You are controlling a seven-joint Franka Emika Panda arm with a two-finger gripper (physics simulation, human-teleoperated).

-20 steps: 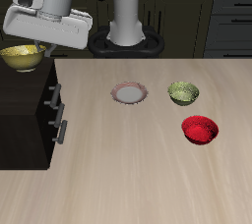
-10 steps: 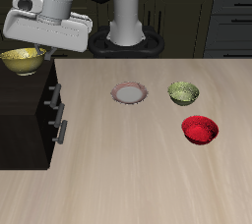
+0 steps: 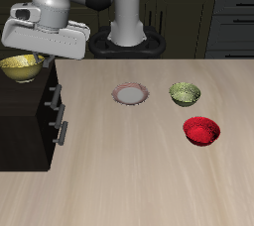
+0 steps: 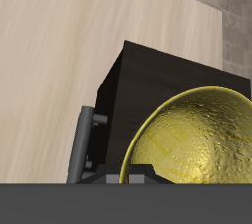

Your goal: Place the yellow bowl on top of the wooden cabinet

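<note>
1. My tool (image 3: 30, 59) hangs over the wooden cabinet (image 3: 28, 121), at the far back end of the cabinet's top.
2. The tool's fingers show below its wide pale housing in the exterior view, and the wrist view shows a dark band of the tool body and the two fingertips, close together on either side of the bowl's rim.
3. The yellow bowl (image 3: 21, 67) sits just under the tool, its rim between the fingertips, so I read the tool as pinching the bowl at its rim.
4. In the exterior view the bowl is upright, with its opening facing up, above the cabinet's dark top; whether its base touches the top I cannot tell.
5. In the wrist view the yellow bowl (image 4: 197, 140) fills much of the picture, its speckled golden inside plain to see, with the wooden cabinet (image 4: 148, 81) dark behind it and one dark grey bar handle (image 4: 81, 141) on the cabinet's front.
6. Out on the light wood surface (image 3: 149, 180) lie three other pieces, all well apart from the cabinet: a small white plate (image 3: 130, 93), an olive-green bowl (image 3: 185, 93) beside it, and a red bowl (image 3: 202, 131) nearer the front edge.
</note>
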